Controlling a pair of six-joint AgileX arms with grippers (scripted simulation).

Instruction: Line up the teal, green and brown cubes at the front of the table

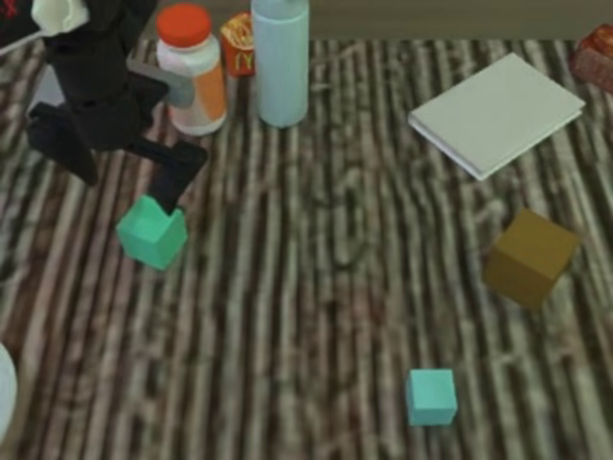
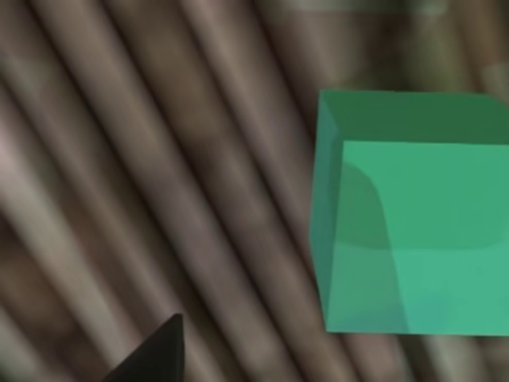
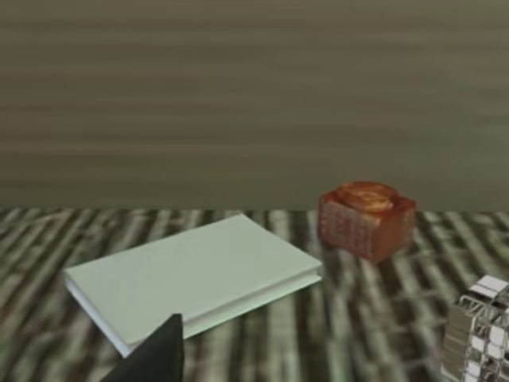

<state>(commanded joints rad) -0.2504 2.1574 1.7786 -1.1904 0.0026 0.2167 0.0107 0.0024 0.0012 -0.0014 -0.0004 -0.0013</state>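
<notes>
Over the worktop's [image 1: 316,287] left half, the left tool [image 1: 170,187] hovers just behind the green cube [image 1: 151,233]; whether its fingers are apart cannot be told. It is the nearer arm.

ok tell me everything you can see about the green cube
The green cube is a plain matte mint-green block with sharp edges and no markings, mid-sized between the teal and brown ones. It sits flat on the striped table at the left side, turned a little askew to the table's edge. The left claw hangs just behind it; contact can't be confirmed. In the left wrist view the cube is at the right of the frame, a shadow across its face. Nothing else touches it.
</notes>
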